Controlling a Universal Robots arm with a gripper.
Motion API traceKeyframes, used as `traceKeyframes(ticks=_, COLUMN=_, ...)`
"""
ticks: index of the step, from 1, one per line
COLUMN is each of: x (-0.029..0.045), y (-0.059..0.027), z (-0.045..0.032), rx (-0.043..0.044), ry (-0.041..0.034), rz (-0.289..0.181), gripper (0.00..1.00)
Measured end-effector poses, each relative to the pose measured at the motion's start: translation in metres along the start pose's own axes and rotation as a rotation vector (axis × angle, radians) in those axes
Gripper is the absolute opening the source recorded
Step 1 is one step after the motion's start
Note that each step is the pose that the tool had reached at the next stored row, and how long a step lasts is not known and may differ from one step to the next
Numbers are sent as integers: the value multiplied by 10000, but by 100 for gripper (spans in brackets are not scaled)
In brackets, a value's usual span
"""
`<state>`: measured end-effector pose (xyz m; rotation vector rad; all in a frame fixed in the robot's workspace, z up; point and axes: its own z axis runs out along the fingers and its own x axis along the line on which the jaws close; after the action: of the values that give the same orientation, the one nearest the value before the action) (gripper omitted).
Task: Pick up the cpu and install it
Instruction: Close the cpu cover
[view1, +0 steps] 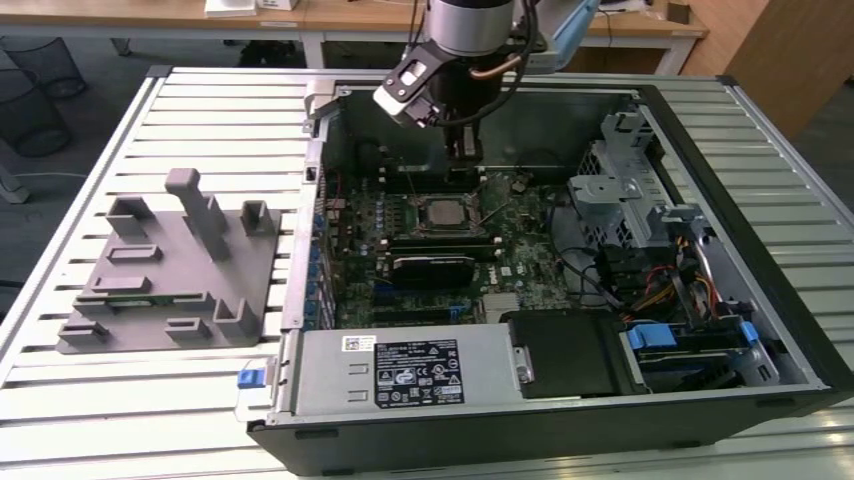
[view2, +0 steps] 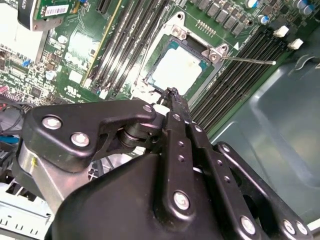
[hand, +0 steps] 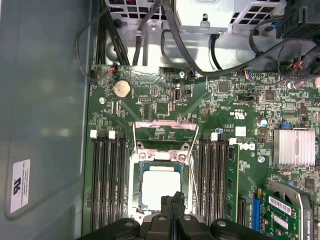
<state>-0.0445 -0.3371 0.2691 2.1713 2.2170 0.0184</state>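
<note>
The cpu (view1: 441, 212) lies flat in the motherboard socket, its pale silvery top facing up, and appears in both wrist views (view2: 180, 70) (hand: 161, 185). The socket's metal load plate (hand: 161, 131) stands swung open beside it, and the thin lever (view2: 247, 61) sticks out to one side. My gripper (view1: 463, 150) hangs inside the open computer case, a little above the socket's edge. Its two black fingertips (view2: 172, 93) (hand: 172, 200) are pressed together with nothing between them. They are clear of the cpu.
A grey plastic fixture (view1: 174, 270) sits on the slatted table at the exterior view's left. Inside the case are memory slots (hand: 107, 175), an expansion card (view1: 430, 268), a power supply (view1: 400, 370), cables (view1: 667, 290) and a drive cage (view1: 627, 190). The case wall (hand: 45, 125) is close by.
</note>
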Motion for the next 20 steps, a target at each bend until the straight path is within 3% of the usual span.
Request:
traceKeyframes(ticks=4, x=0, y=4, z=0, rx=0, ry=0, rz=2, gripper=11)
traceKeyframes(ticks=9, x=-1, y=7, z=-67, rx=0, ry=-1, rz=0, gripper=11)
traceKeyframes(ticks=20, x=-2, y=35, z=-71, rx=0, ry=0, rz=0, gripper=11)
